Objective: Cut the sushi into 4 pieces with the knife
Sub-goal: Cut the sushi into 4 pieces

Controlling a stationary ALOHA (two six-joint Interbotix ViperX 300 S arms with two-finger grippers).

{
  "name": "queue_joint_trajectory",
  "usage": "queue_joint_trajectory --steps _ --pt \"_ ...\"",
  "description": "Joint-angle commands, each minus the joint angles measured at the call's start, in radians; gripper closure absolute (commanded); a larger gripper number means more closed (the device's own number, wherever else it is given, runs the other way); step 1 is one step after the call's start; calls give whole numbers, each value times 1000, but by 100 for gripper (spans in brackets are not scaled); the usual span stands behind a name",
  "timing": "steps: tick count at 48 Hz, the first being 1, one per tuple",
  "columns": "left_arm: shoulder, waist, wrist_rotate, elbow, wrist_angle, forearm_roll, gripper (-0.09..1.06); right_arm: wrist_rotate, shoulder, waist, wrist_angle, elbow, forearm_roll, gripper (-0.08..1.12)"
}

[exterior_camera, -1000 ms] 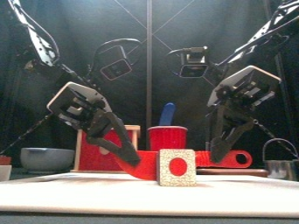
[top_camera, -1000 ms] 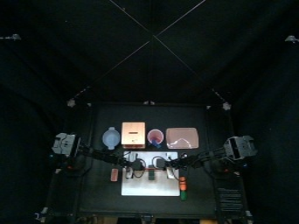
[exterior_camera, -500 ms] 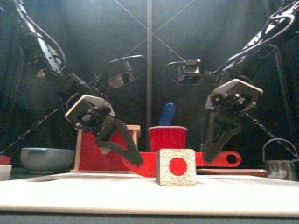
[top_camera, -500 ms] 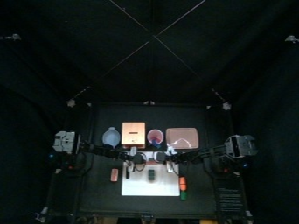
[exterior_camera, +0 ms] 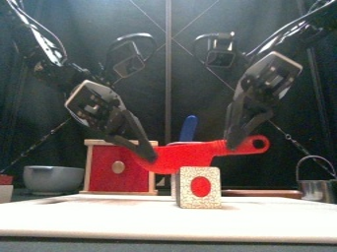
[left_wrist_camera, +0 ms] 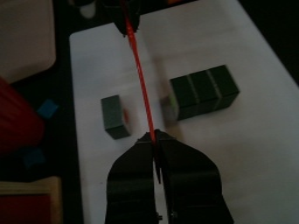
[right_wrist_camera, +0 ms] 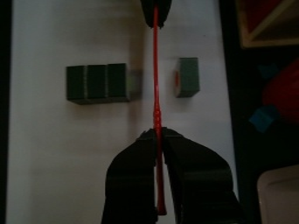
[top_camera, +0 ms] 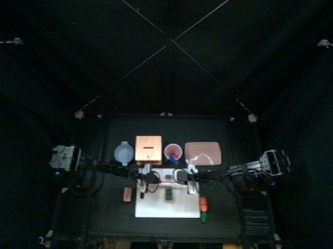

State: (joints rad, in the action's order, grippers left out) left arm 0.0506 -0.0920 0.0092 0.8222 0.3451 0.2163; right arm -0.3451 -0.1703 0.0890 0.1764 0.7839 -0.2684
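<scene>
Partly inside left claw, right claw: red knife

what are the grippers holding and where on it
The red knife, by its two ends: left gripper on the plain end, right gripper just inside the ringed end.

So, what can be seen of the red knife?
The knife looks like red plastic, with a ring at its handle end. The left pincer holds the blade end, the right pincer the handle end. It hangs tilted, handle higher, above the gap between the single piece and the roll.
</scene>
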Motion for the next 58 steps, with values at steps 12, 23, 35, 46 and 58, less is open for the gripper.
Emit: queue_joint_trajectory --steps 12,23,35,46,58 --pt "17 -63 3 -37 20 -23 70 2 -15 11 -63 -2 18 92" --pt "29 -80 2 -41 20 -26 70 3 -12 18 -86 14 43 92" --pt "31 -80 -2 -41 20 -25 70 3 5 20 -100 26 61 92" --pt "31 -97 -2 -41 20 -44 70 3 31 23 -110 26 67 92" --pt "31 -103 2 -43 20 -52 70 3 58 29 -117 21 75 92"
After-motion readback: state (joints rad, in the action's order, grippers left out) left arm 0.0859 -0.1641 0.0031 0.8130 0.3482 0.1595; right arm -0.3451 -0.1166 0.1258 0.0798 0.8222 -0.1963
